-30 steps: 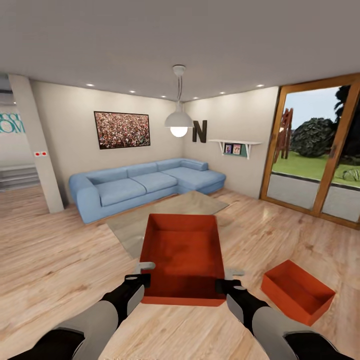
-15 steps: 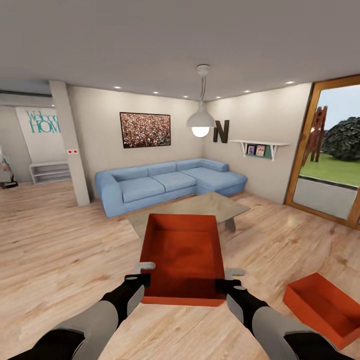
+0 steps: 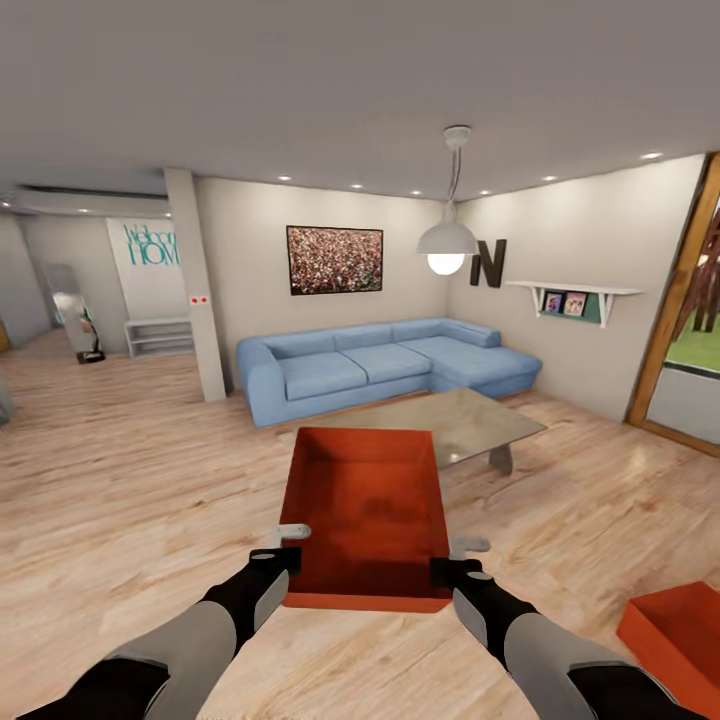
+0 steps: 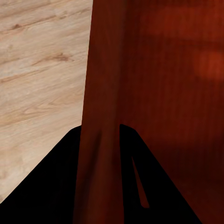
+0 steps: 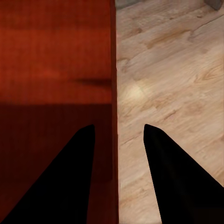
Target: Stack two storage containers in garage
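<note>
Left gripper (image 3: pixel 290 549) clamps the left side wall of an orange-red rectangular open-top storage bin (image 3: pixel 365 515); in the left wrist view its two dark fingers (image 4: pixel 56 186) sit one on each side of that thin wall (image 4: pixel 100 140), pressed to it. Right gripper (image 3: pixel 458 558) straddles the bin's right side wall; in the right wrist view its fingers (image 5: pixel 60 182) sit one inside, one outside the wall (image 5: pixel 113 93), with a gap on the outer side, so firm contact there is unclear. Both arms reach forward, roughly parallel, forearms low, the bin held level between them above the light wood-plank floor (image 3: pixel 130 520). A second identical orange-red bin (image 3: pixel 680 640) sits on the planks to the right of the right arm, well apart. Ahead of the held bin: a pale low table (image 3: pixel 470 425), then a blue corner sofa (image 3: pixel 385 365).
</note>
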Controlling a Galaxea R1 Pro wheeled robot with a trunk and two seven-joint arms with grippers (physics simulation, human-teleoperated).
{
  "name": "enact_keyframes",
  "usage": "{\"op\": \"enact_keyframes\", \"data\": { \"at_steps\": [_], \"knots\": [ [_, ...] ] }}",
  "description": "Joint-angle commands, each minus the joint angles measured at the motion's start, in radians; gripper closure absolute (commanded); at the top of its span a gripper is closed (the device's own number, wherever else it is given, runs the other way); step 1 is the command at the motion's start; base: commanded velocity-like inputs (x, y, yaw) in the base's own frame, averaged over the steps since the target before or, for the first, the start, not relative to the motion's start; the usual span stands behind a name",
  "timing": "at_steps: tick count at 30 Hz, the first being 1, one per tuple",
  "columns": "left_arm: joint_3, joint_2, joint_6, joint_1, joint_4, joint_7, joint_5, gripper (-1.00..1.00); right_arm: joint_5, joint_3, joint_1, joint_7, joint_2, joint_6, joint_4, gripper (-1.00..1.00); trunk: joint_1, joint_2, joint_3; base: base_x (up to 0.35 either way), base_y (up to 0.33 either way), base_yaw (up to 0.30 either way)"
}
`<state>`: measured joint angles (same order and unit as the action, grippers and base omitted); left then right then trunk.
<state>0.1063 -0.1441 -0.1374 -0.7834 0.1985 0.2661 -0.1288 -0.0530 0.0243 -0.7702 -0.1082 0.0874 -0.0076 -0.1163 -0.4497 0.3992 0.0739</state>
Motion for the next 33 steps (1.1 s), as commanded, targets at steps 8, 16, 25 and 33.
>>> {"op": "enact_keyframes", "data": {
  "at_steps": [8, 16, 25, 33],
  "knots": [
    [-0.008, 0.000, -0.005, 0.000, 0.006, 0.019, 0.023, 1.00, -0.019, 0.011, 0.000, 0.002, 0.003, 0.000, 0.003, 1.00, 0.000, 0.001, 0.000, 0.000, 0.000, 0.277],
    [-0.008, 0.000, -0.005, 0.000, 0.006, 0.019, 0.023, 1.00, -0.019, 0.011, 0.001, 0.004, 0.002, 0.000, 0.003, 1.00, 0.000, 0.001, 0.000, 0.000, 0.000, 0.277],
    [-0.008, 0.000, -0.005, 0.000, 0.006, 0.019, 0.023, 1.00, -0.019, 0.011, 0.000, 0.004, 0.003, 0.000, 0.003, 1.00, 0.000, 0.001, 0.000, 0.000, 0.000, 0.277],
    [-0.008, 0.000, -0.005, 0.000, 0.006, 0.019, 0.023, 1.00, -0.018, 0.011, 0.000, 0.004, 0.003, 0.001, 0.003, 1.00, 0.000, 0.001, 0.000, 0.000, 0.000, 0.277]
  ]
}}
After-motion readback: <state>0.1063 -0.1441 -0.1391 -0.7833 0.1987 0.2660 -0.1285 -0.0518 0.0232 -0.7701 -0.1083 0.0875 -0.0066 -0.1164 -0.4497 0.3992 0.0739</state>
